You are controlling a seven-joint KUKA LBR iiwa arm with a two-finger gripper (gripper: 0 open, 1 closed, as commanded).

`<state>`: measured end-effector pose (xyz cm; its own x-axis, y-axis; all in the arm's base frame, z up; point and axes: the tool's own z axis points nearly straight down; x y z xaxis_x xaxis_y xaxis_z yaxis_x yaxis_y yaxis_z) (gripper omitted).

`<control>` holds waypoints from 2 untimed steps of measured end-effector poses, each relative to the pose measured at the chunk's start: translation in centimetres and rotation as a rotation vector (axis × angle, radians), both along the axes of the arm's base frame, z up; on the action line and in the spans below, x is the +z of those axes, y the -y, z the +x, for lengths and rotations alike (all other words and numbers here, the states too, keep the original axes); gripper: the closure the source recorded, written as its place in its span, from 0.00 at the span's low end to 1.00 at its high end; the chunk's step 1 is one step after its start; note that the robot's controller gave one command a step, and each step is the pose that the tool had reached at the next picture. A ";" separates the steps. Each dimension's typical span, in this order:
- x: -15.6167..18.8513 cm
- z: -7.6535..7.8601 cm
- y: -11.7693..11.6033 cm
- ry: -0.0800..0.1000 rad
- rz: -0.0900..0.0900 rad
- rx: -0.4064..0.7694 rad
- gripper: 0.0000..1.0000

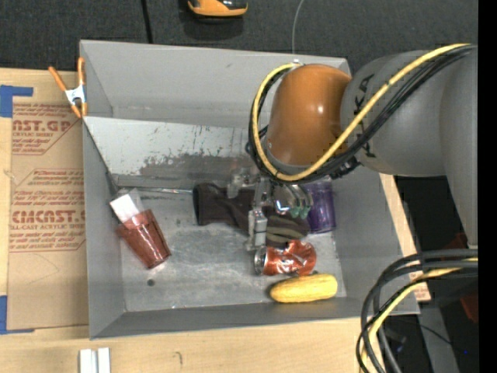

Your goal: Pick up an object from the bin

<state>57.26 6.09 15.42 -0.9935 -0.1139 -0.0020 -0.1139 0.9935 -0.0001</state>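
Grey metal makes up the bin [178, 84], and the arm [419, 107] reaches into it from 3 o'clock, its orange cover [304, 115] hanging over the bin's right half. Below that cover the claw [258, 243] points down at a spot just right of the bin's middle, towards 4 o'clock. Whether the claw is spread or pressed together cannot be told, since the wrist parts crowd around it. The nearest thing is a crushed red can [289, 259], lying on the floor at 4 o'clock with its left end right under the claw's tip; contact between them cannot be made out. At the claw's 9 o'clock side lies a dark brown floppy thing [216, 205], near the bin's middle. A yellow corn cob lies just beside the can at its 5 o'clock side, close to the front wall. A purple thing [321, 210] sits at 3 o'clock, partly under the arm. Well apart, at 8 o'clock, a red see-through cup [147, 241] lies tilted, with a white piece [124, 206] at its upper end.
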 end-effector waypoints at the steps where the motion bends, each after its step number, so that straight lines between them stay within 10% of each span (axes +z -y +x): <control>1: -2.1 0.6 1.3 0.000 0.001 0.016 0.00; 2: -4.2 0.8 2.7 0.000 0.000 0.073 0.00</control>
